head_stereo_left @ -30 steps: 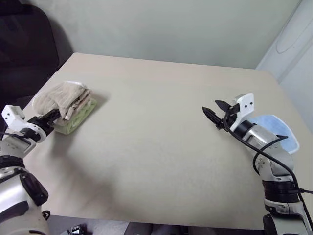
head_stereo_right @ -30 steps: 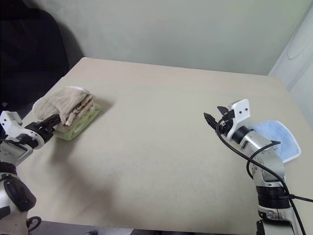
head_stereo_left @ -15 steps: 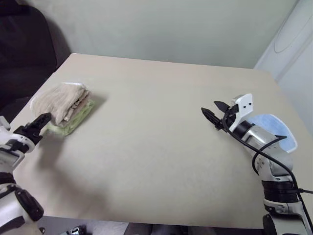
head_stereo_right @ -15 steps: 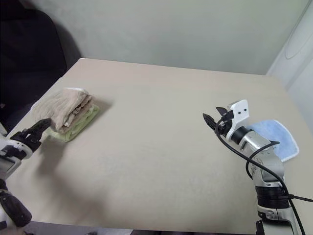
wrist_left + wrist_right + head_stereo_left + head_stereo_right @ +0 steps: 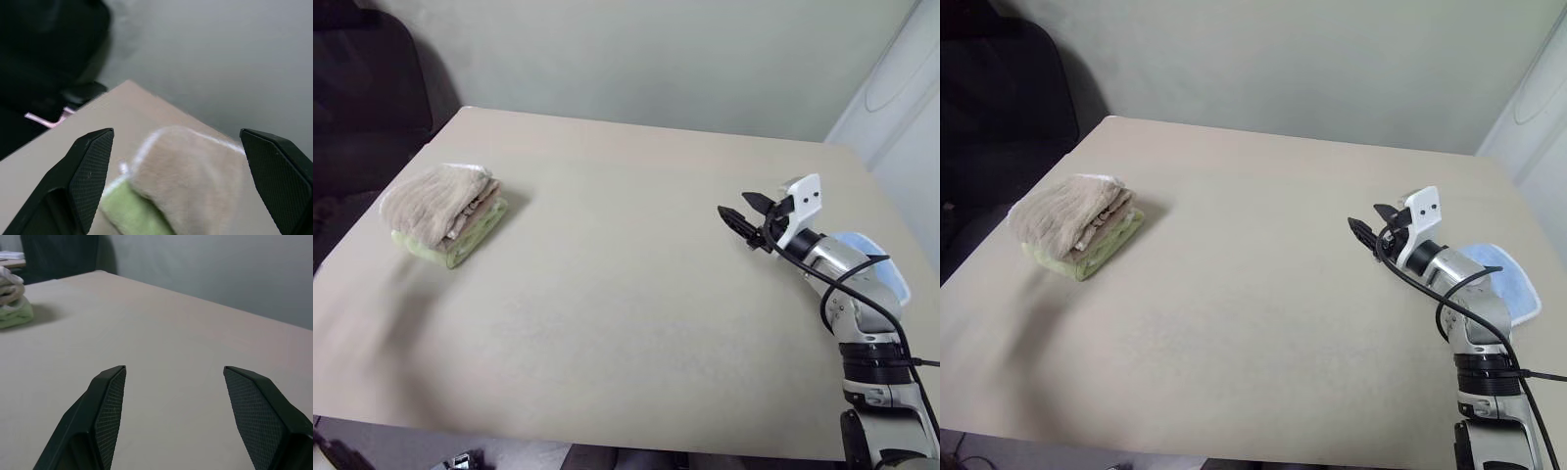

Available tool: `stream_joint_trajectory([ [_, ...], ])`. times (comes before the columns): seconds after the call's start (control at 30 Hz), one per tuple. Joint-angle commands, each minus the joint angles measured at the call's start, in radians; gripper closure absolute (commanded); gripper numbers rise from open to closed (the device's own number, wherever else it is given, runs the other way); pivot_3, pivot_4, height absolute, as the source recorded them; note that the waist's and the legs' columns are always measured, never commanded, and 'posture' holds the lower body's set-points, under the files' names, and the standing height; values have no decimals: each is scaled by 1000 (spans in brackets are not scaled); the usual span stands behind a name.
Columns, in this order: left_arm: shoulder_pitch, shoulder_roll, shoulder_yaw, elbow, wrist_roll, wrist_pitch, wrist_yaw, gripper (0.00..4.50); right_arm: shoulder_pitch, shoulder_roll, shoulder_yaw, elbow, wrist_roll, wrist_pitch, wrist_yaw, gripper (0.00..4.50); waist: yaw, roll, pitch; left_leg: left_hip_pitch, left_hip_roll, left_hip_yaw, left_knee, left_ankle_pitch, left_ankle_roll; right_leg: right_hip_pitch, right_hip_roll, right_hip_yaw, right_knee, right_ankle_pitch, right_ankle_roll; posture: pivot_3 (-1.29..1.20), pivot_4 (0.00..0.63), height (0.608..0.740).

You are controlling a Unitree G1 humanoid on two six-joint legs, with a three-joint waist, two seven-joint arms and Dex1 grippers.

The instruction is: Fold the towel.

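Looking from the head, I see the folded beige terry towel [image 5: 440, 201] atop a light green folded cloth [image 5: 460, 240], table's [image 5: 626, 294] left. Right gripper [image 5: 740, 217] hovers apart, spread, empty. Left wrist: my left gripper [image 5: 178, 164] gapes empty before the towel. Right wrist: black fingers [image 5: 110, 401] parted over bare tabletop.

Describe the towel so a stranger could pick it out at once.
On the table, look to the robot's far left corner, where two folded cloths are stacked. The towel is the upper one, lying on a green cloth. It is beige terry, bulkier than the green one, and far from the blue cloth at the right edge.
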Motion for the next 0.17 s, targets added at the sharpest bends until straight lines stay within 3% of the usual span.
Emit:
stream_joint_trajectory([
  [0.03,71,-26,-52,-235,-44,30,-40,31,-17,-17,-11,-28,23,-1,42,1154,-2,-1,0,0,1,0,0,1,-1,0,0,0,0,0,0,0,150,740],
  [0.17,127,-52,-127,-355,-36,37,-41,31,-13,-13,-6,-29,14,3,52,1154,-3,-1,-1,1,4,0,0,2,-3,0,2,-1,0,0,0,0,150,740],
])
